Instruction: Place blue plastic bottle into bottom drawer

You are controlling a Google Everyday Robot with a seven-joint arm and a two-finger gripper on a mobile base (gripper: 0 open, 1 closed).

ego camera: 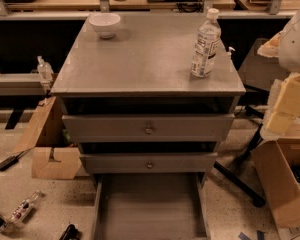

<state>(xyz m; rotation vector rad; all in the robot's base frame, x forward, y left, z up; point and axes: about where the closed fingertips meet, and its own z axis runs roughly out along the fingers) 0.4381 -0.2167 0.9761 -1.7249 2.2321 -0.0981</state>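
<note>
Bottle not yet taken, bottom drawer open.
The bottle stands upright near the right front corner of the desk, well apart from the bowl. The gripper is in view at the right edge, its jaws open. The reach seems to be in hand; next comes a steady grasp on the bottle's body, without tipping it.

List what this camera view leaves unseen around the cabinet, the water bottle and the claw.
Claw: in view at the right edge, but most of the arm behind it is out of frame.
Bottom drawer: its front end is cut off by the lower edge.
Blue plastic bottle: label print too small to read.
Two upper drawers: insides hidden behind their fronts.
</note>
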